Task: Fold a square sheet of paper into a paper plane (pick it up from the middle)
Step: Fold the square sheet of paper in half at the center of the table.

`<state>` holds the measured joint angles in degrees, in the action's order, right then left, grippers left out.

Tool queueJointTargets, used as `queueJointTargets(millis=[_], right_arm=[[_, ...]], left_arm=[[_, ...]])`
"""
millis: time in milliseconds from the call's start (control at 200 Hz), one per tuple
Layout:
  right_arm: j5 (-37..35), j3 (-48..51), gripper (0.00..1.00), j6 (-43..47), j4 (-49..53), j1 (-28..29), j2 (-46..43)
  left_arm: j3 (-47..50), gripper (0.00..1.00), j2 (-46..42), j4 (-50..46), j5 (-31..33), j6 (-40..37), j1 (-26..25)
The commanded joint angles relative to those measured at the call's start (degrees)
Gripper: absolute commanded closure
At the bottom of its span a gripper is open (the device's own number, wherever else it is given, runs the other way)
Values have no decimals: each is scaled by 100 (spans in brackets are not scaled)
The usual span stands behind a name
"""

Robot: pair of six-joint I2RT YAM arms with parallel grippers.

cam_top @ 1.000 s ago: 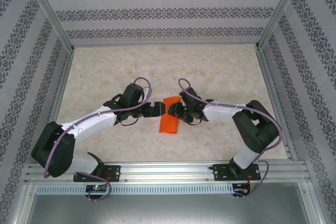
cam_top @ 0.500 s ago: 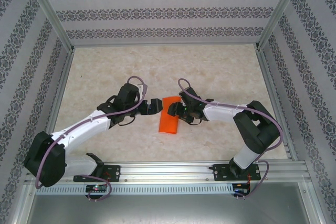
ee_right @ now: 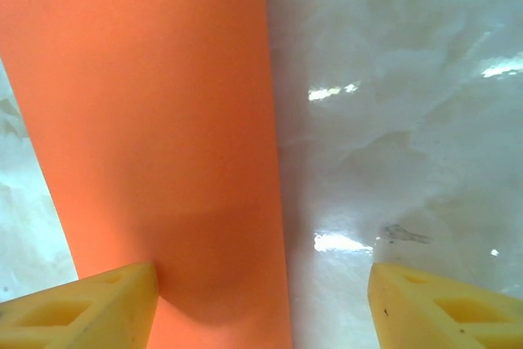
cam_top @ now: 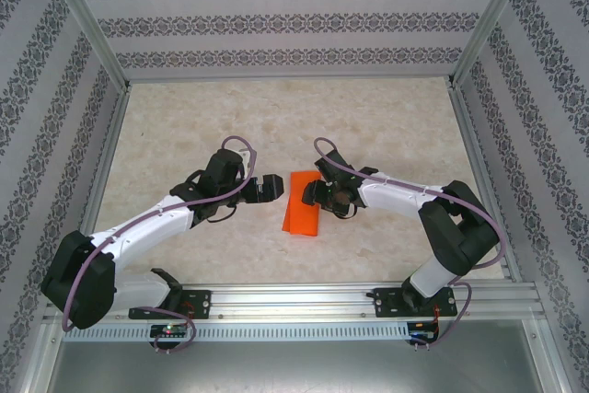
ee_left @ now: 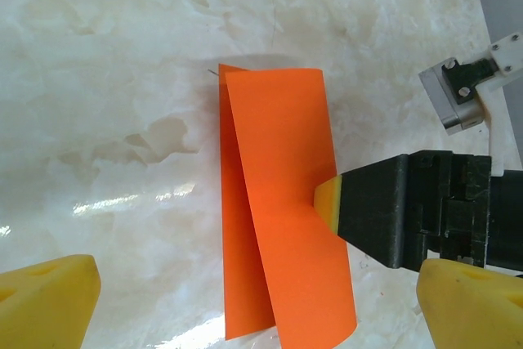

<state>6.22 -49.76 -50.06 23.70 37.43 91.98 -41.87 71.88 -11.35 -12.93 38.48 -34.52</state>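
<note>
1. The sheet of paper (cam_top: 301,204) lies on the bench (cam_top: 184,126) between the two arms. It is folded over into a narrow strip whose long axis runs near to far, with the near end leaning slightly left.
2. In the left wrist view the upper flap sits askew on the lower layer. The edges do not line up, and a wedge of the under layer shows along one long side.
3. The right gripper (cam_top: 309,192) is at the strip's right long edge, towards its far half. Its fingers are spread: one yellow pad (ee_right: 82,312) sits over the paper and the other (ee_right: 445,308) over bare bench, so the paper's edge runs between them. It pinches nothing.
4. The left gripper (cam_top: 270,188) hovers just left of the strip and apart from it, with its fingers spread wide.
5. Judgement: the coming move turns on that near–far axis. The grippers flank the strip from its two long sides, the right one nearer, seemingly touching the edge, and the left a small gap off. Squaring the flap or pressing a crease would call for a push across the strip while the other gripper pins it.
6. Risk: thin paper on a glossy bench may slide rather than crease if it is pressed from one side alone.
</note>
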Motion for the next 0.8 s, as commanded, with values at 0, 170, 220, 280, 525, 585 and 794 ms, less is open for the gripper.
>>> queueJointTargets(millis=[0, 170, 220, 280, 525, 585, 794], right_arm=[[-249, -66, 30, -185, 41, -17, -67], [-387, -22, 27, -576, -173, -27, 18], [-265, -78, 28, -540, -270, -22, 108], [-301, -211, 27, -523, -112, 24, 250], [-455, -553, 23, -417, 329, 220, 696], [-439, -551, 23, -392, 320, 229, 739], [-306, -590, 21, -37, 425, 227, 795]], left_arm=[[-19, 0, 114, 315, -42, -3, 31], [-124, 1, 264, 304, -110, -60, 45], [-129, 1, 279, 323, -123, -60, 51], [-144, 1, 294, 295, -114, -85, 59], [-134, 1, 309, 224, -121, -144, 77], [-122, 0, 307, 211, -131, -150, 84], [-103, 0, 326, 164, -150, -192, 82]])
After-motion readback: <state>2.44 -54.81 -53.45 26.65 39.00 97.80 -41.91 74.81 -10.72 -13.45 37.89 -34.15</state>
